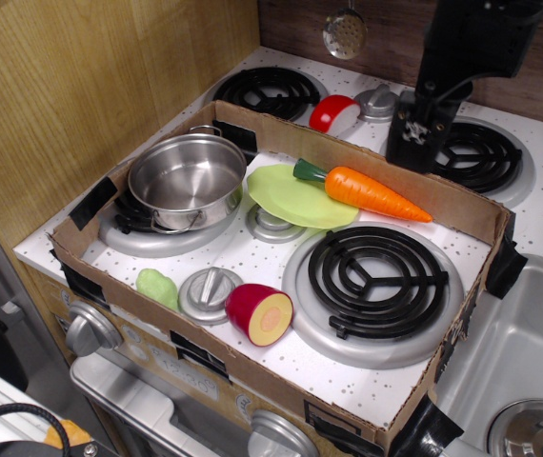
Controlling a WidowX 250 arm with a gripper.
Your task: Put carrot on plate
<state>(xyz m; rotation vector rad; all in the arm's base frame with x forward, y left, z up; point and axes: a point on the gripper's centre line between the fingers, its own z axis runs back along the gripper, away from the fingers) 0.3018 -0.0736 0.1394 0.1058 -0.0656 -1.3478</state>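
Observation:
The orange carrot (367, 190) with a dark green stem end lies inside the cardboard box. Its stem end rests on the right edge of the lime-green plate (286, 195), and its tapered tip points right, off the plate, onto the speckled stove top. My black gripper (412, 143) hangs above the box's back wall, up and to the right of the carrot and well clear of it. It holds nothing and its jaws look slightly apart.
A steel pot (188, 176) stands left of the plate. A halved red-and-yellow fruit (259, 312) and a pale green lumpy toy (157, 286) lie near the front cardboard wall (252, 367). A large black burner (376, 276) is at the right. A sink (529, 362) lies beyond.

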